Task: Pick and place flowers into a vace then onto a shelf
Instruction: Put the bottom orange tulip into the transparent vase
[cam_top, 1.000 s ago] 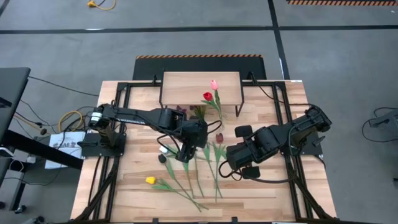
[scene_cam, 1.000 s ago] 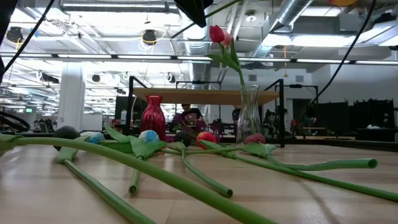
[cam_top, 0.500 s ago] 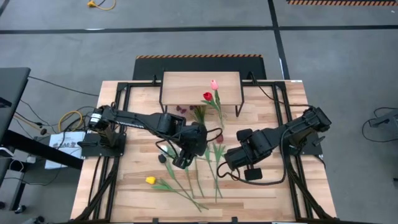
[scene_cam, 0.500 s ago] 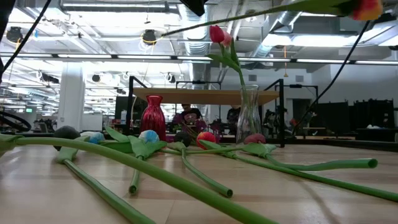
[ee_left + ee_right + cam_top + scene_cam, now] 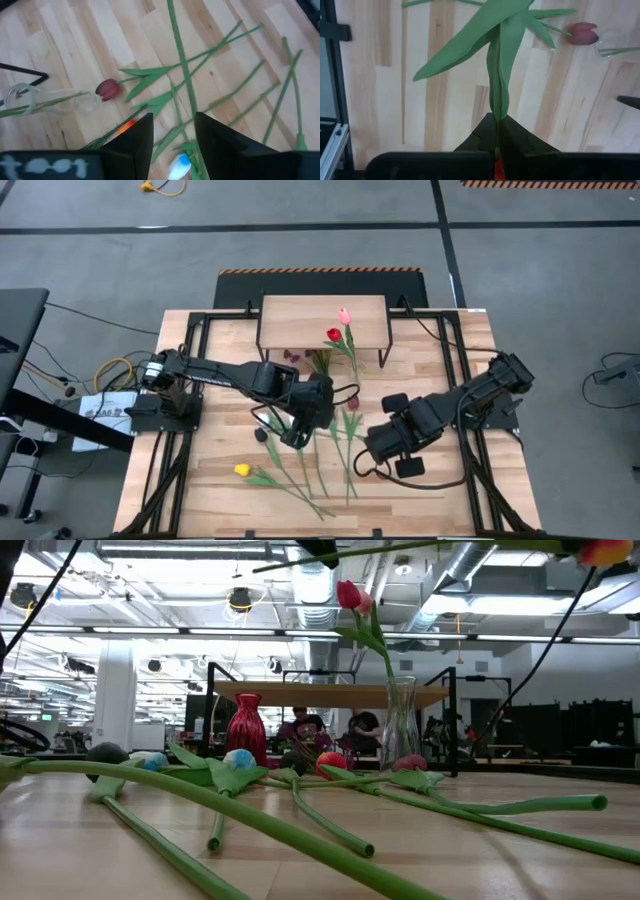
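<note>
Left jaws over the middle of the tabletop (image 5: 420, 490), just in front of the shelf (image 5: 322, 308), fingers (image 5: 131, 142) parted with a thin green stem running through the gap, gap wider than the stem, so released rather than pinching

Right jaws a little to the right of them, lower on the planks in the high view, clenched on the orange tulip (image 5: 598, 550); fingers (image 5: 487, 135) pressed together at the base of its long green leaves, a sliver of orange just under them. Seen from tabletop height: that tulip lifted clear of the wood, stem stretched almost level across the top of the picture, orange head at the far right

Glass vase (image 5: 400, 725) upright in front of the shelf, holding a red tulip (image 5: 333, 335) and a pink tulip (image 5: 344, 315), heads leaning back over the shelf board. Red vase (image 5: 246, 726) upright beside it, nearer the left arm's side

Rest of the flowers flat on the tabletop: yellow tulip (image 5: 241, 470) nearest the front edge, black tulip (image 5: 259, 435) just behind it, maroon tulip (image 5: 352, 402) between the two arms, several long stems fanned out below the left jaws

Shelf bare on top, standing at the back of the tabletop on thin black legs
</note>
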Robot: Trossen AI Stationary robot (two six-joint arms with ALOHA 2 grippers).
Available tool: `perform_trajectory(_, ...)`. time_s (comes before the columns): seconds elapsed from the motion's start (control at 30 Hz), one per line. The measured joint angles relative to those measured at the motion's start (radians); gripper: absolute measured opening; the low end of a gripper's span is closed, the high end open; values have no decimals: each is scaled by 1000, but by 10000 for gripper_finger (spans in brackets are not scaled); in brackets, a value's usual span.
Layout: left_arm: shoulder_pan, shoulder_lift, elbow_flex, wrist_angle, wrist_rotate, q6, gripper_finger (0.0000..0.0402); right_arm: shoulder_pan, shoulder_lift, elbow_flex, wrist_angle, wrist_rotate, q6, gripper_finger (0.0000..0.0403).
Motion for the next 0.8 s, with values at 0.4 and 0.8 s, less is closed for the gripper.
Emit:
perform_trajectory(0.4,-2,35,1,-48,20,-6,145,2,0,0,-14,31,11,0)
perform_trajectory(0.8,-3,62,1,-39,-132,-21,107,2,0,32,-12,32,11,0)
